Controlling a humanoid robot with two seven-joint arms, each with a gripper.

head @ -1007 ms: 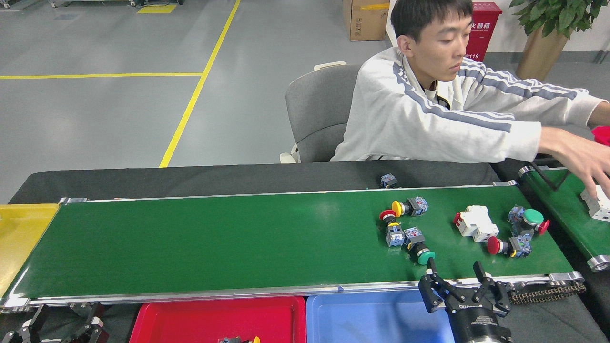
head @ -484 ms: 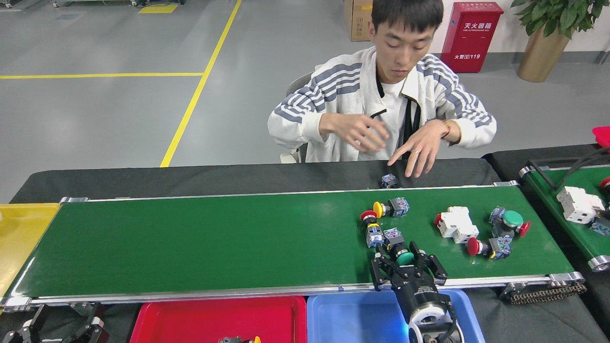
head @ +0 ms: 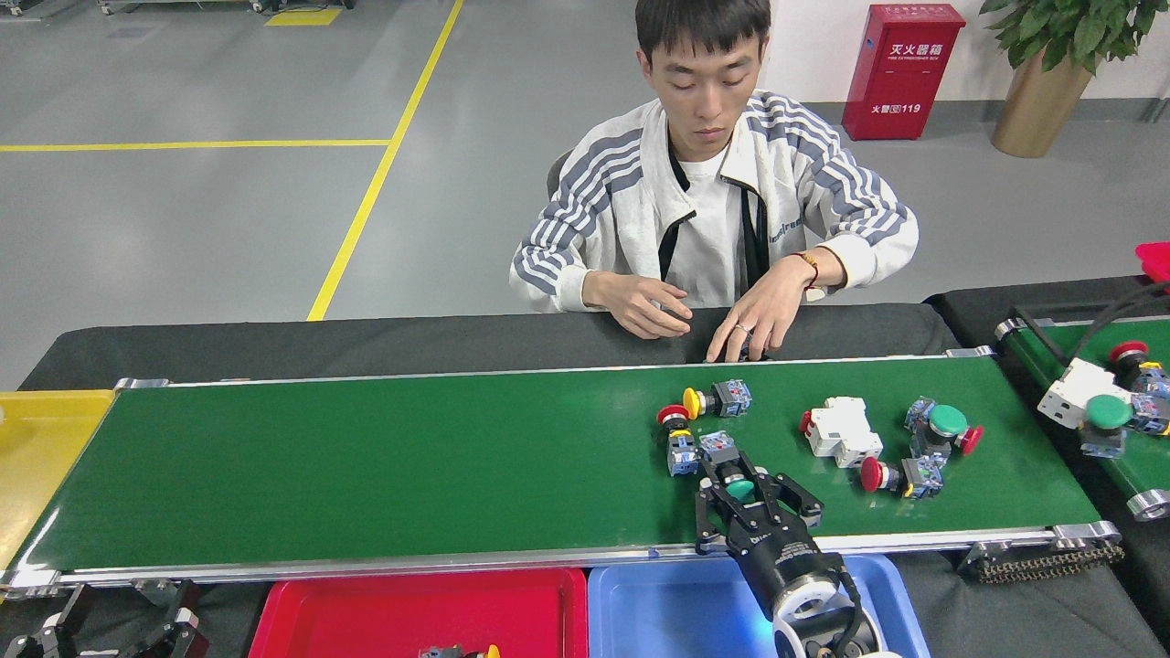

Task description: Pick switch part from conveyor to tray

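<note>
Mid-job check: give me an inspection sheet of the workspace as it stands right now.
Surface: long green conveyor, bare on its left half.
Job's things: green-capped switch between the right gripper's fingers; other switches near and; white breaker. Red tray holds one part at its near edge; blue tray.
Clutter: yellow bin at the left end.
Grippers: right gripper around the green switch, grip unclear; left gripper low, idle.
Cables: black cable on the side belt.
Surroundings: seated person, hand at the far rail.

switch [head: 739, 487] between right fingers [head: 708, 512] | on conveyor [head: 366, 466] | trays [head: 676, 608] nearer than fingers | breaker [head: 841, 428] right | person [head: 713, 210] behind
</note>
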